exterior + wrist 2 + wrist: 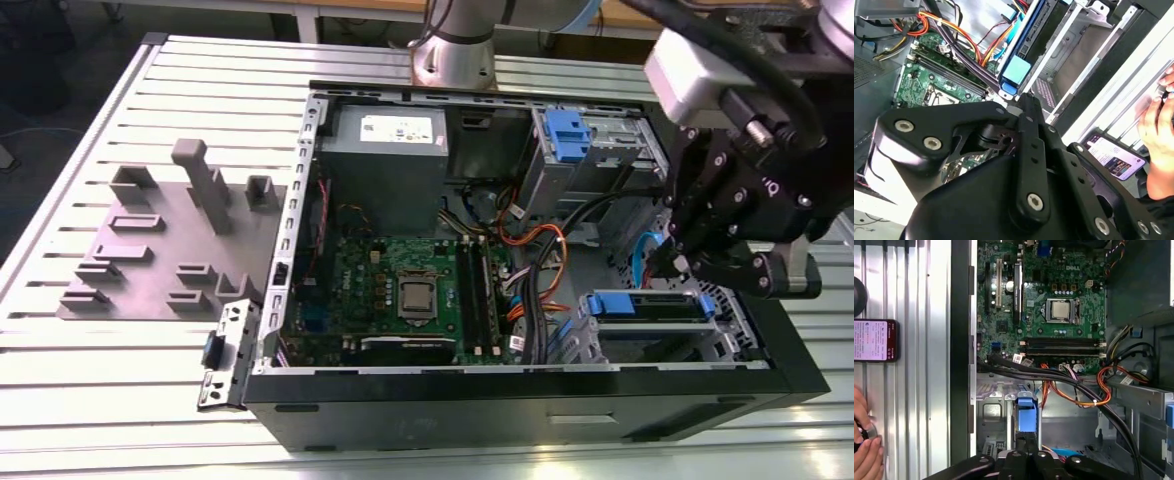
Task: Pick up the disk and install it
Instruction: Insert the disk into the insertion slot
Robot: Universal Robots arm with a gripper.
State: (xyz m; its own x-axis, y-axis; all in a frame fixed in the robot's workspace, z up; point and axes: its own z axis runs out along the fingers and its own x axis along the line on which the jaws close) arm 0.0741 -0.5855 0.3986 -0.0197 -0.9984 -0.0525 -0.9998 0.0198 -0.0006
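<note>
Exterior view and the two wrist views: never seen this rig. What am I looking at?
One robot arm works over an open computer case lying on a slatted metal table. The exterior view comes from a camera off the arm. Both wrist views ride on the arm and look past its black end effector. That end effector is at the disk, a drive in a blue carrier sitting in the case's bay; it is not holding the disk. Beside the case lie a grey fixture plate and a phone, with a person's hand nearby.

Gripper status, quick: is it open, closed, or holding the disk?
Gripper: nearly closed; it is right at the blue end of the disk.
</note>
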